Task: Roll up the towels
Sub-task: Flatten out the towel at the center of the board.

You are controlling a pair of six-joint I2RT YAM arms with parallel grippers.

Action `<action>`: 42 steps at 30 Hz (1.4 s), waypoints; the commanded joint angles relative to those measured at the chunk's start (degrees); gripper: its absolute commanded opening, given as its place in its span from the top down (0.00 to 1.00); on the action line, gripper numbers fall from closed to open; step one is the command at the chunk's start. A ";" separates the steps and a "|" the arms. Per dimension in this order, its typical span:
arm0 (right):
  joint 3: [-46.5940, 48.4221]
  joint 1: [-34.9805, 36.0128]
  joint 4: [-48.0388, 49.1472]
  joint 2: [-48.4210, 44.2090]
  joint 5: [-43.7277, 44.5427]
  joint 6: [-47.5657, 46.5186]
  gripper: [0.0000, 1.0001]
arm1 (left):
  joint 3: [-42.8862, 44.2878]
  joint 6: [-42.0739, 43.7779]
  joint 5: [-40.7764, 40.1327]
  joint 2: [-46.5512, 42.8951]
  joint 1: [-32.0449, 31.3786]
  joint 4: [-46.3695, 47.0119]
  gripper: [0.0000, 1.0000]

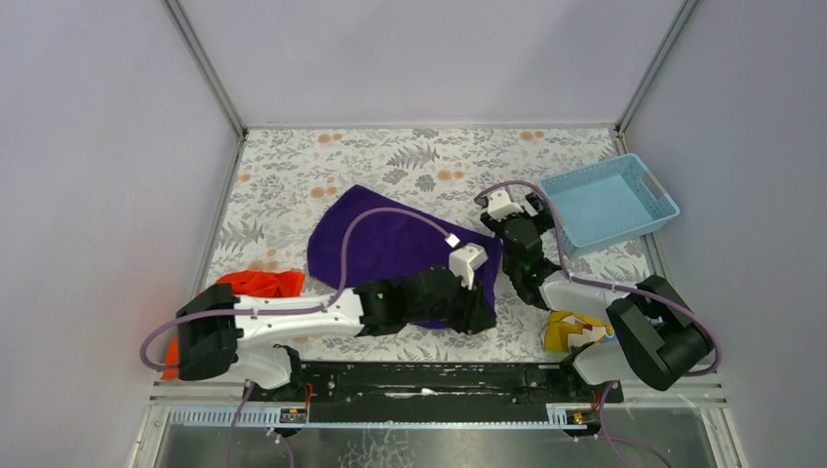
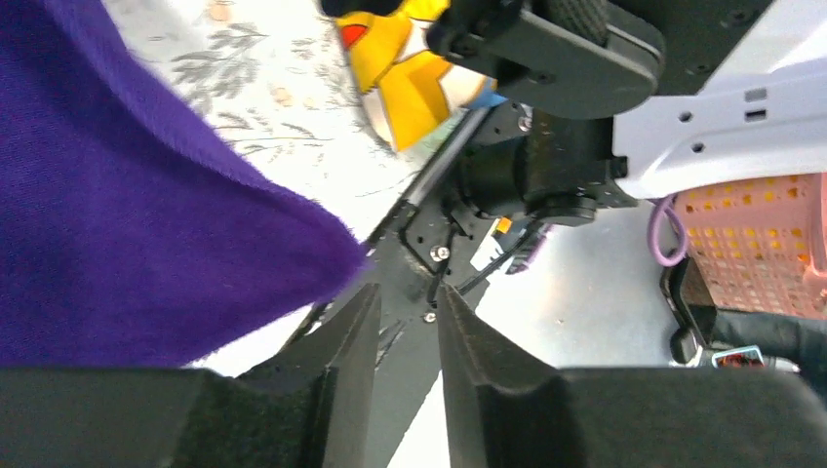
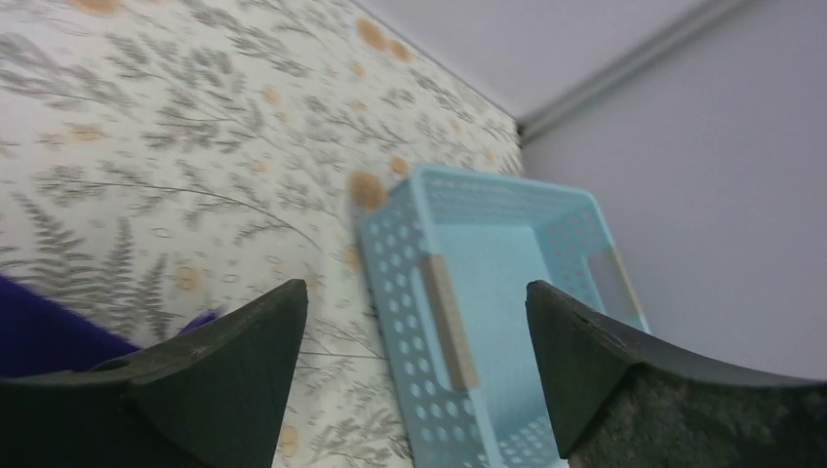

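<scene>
The deep purple towel (image 1: 390,244) lies spread and rumpled in the middle of the floral table; in the left wrist view its corner (image 2: 127,214) ends just beside my left fingertip. My left gripper (image 1: 483,319) (image 2: 408,297) sits at the towel's near right corner, its jaws a narrow gap apart with nothing between them. The orange-red towel (image 1: 258,284) lies bunched at the near left, partly under the left arm. My right gripper (image 1: 531,207) (image 3: 416,297) hovers between the purple towel (image 3: 49,336) and the basket, wide open and empty.
A light blue perforated basket (image 1: 610,200) (image 3: 507,263) stands at the back right. The yellow-and-blue printed cloth (image 1: 575,331) (image 2: 410,78) lies by the right arm's base. A pink basket (image 2: 770,234) shows beyond the table's near edge. Grey walls enclose three sides.
</scene>
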 commanded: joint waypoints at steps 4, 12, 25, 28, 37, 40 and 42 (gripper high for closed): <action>1.09 -0.75 -2.68 -8.12 14.23 4.72 0.00 | 3.51 -0.82 2.38 -0.45 -1.55 7.47 0.57; 14.53 -0.75 -43.71 -16.63 -0.70 32.26 0.01 | 1.14 2.01 -10.80 -11.77 6.07 -11.81 0.30; 20.68 -0.67 -64.40 -6.28 -34.43 57.84 0.00 | 2.64 9.68 -1.90 0.39 44.90 -22.21 0.24; 20.36 -0.67 -64.41 -3.70 -34.69 58.13 0.00 | 3.86 10.80 -0.93 6.21 48.02 -21.57 0.24; 21.76 -0.71 -66.00 7.30 -29.02 57.00 0.00 | 2.28 9.67 1.82 16.86 49.46 -21.17 0.27; 22.44 -1.03 -65.96 10.19 -25.84 56.44 0.00 | -1.85 6.42 4.60 16.75 49.41 -18.88 0.28; 23.44 -1.88 -66.35 11.88 -24.73 56.04 0.00 | -4.36 4.18 5.86 16.10 49.00 -17.64 0.29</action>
